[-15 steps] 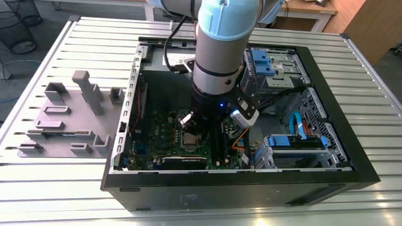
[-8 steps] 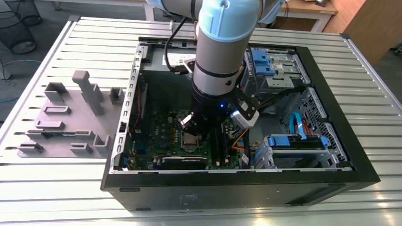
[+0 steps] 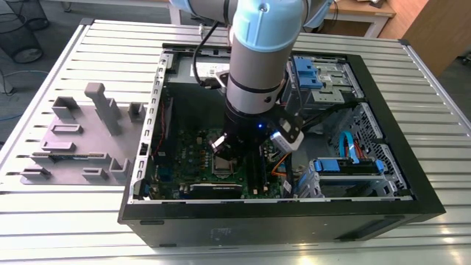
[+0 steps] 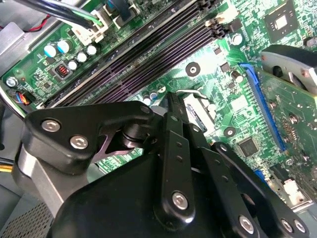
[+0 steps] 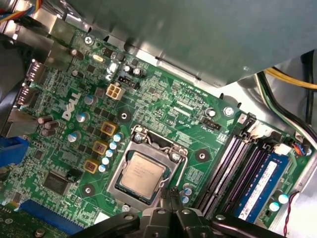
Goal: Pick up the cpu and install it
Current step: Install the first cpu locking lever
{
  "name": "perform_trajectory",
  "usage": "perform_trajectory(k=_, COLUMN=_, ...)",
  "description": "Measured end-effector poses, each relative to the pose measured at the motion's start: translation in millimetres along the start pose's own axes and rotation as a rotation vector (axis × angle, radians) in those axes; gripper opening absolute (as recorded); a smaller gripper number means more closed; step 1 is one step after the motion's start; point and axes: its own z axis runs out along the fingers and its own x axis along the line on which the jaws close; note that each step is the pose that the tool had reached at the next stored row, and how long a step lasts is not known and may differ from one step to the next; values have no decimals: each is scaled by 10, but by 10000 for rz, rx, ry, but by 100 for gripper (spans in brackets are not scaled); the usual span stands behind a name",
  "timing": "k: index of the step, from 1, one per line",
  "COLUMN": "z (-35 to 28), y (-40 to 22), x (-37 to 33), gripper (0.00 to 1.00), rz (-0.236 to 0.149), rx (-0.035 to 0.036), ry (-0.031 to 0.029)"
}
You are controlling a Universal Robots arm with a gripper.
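The cpu (image 5: 142, 172) lies flat in the socket frame (image 5: 148, 168) on the green motherboard (image 5: 163, 119), its silver-grey top facing up. In the first wrist view the open silver frame surrounds the chip on all sides. Three gold-coloured square parts stand in a row just beside the frame, with a line of small blue-topped capacitors between them and it. Dark memory slots (image 5: 237, 168) run alongside the socket, and one blue memory stick (image 5: 262, 186) sits in the outermost slot.

The gripper (image 5: 173, 194) hangs close above the socket's edge, beside the chip. Its black fingertips appear pressed together with nothing between them, and nothing touches the chip.

In the second wrist view the gripper (image 4: 174, 106) shows from behind: black linkage arms with silver screw heads, tapering to narrow tips over a corner of the socket (image 4: 198, 111). This view also shows a long blue expansion slot (image 4: 262, 106) and four parallel dark memory slots (image 4: 143, 59).

The exterior view shows the wider setting. The robot arm (image 3: 257, 66) reaches straight down into an open black computer case (image 3: 287, 221) lying on its side on a slatted metal bench (image 3: 88, 55). The socket (image 3: 223, 163) sits just below the arm's end. Toward the exterior view's left, a grey plastic fixture (image 3: 81, 138) with several upright blocks rests on the bench, apart from the case.
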Motion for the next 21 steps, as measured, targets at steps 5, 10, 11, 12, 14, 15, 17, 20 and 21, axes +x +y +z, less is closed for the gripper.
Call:
perform_trajectory(k=5, z=35, y=-5, x=1, gripper=10, rz=2, rx=14, ry=-25)
perform_trajectory(k=10, z=60, y=-4, x=0, gripper=10, rz=4, rx=23, ry=-45)
perform_trajectory(k=11, z=62, y=-5, x=1, gripper=10, rz=4, rx=19, ry=-48)
perform_trajectory(k=12, z=64, y=-8, x=2, gripper=10, rz=5, rx=17, ry=-50)
perform_trajectory(k=14, z=67, y=-14, x=5, gripper=10, rz=5, rx=16, ry=-53)
perform_trajectory(k=15, z=69, y=-16, x=5, gripper=10, rz=5, rx=18, ry=-57)
perform_trajectory(k=17, z=76, y=-19, x=7, gripper=10, rz=6, rx=22, ry=-69)
perform_trajectory(k=20, z=88, y=-24, x=9, gripper=10, rz=7, rx=29, ry=-93)
perform_trajectory(k=21, z=92, y=-25, x=10, gripper=10, rz=8, rx=30, ry=-102)
